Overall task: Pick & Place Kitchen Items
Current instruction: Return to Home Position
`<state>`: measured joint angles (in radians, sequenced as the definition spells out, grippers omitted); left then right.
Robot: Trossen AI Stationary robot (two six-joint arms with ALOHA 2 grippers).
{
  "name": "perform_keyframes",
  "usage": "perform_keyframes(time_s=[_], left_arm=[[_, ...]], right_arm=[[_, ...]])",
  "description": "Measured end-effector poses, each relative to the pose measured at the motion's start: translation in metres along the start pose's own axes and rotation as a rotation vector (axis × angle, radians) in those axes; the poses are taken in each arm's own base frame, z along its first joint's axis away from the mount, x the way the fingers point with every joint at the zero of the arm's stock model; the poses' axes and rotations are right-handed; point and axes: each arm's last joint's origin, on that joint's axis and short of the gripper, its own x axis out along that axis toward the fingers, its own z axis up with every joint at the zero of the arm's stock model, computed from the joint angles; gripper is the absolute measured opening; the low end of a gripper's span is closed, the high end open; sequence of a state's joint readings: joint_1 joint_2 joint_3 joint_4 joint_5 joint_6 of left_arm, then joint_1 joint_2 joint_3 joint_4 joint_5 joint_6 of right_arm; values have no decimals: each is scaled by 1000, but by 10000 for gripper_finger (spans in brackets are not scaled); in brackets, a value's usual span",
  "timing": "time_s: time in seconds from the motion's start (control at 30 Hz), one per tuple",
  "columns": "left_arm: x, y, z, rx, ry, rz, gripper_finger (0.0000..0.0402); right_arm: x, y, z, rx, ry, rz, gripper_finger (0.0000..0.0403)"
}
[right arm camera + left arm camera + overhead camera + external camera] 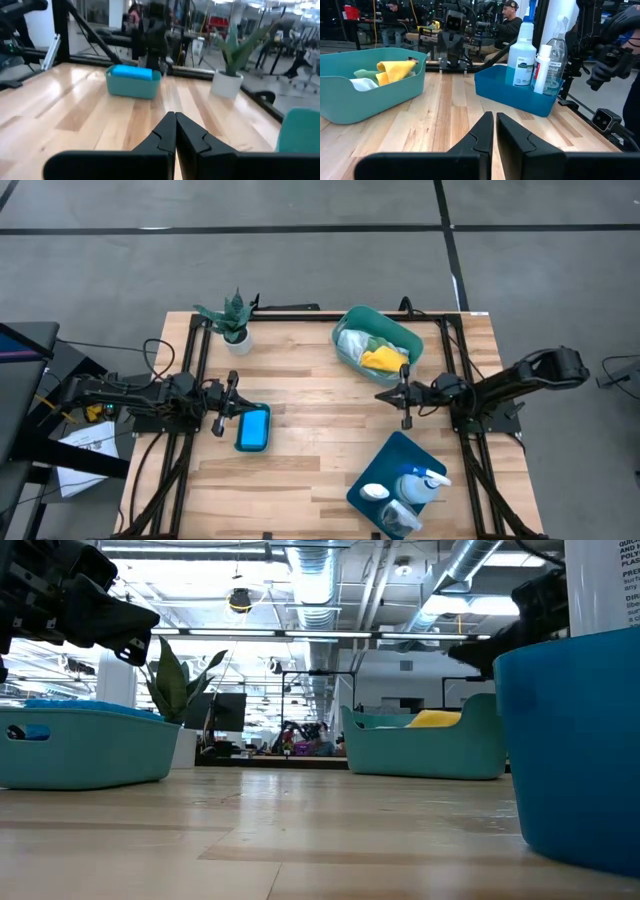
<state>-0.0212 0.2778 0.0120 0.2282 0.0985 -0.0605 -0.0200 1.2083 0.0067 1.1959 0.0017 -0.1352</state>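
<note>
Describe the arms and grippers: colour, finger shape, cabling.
The left arm and right arm are black, built of jointed links. The left gripper and right gripper each have two matte black fingers tapering to wedge-shaped tips. Black cables loop near the left arm's base. No markings are visible.
</note>
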Motion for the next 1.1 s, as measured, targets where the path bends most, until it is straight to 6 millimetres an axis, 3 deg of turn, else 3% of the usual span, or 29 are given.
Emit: perform_keyframes(time_s=[0.33, 0.77, 1.0, 1.1], left_arm=[[0, 0, 0, 0, 0, 0, 17], [0, 0, 0, 0, 0, 0, 17], [0, 0, 0, 0, 0, 0, 17], [0, 0, 0, 0, 0, -1, 17]], right_arm=[[-11, 2, -3, 36, 129, 42, 0], [-39, 8, 7, 12, 159, 117, 0], [-60, 8, 13, 18, 110, 122, 0], [-68, 6, 21, 45, 5, 91, 0]])
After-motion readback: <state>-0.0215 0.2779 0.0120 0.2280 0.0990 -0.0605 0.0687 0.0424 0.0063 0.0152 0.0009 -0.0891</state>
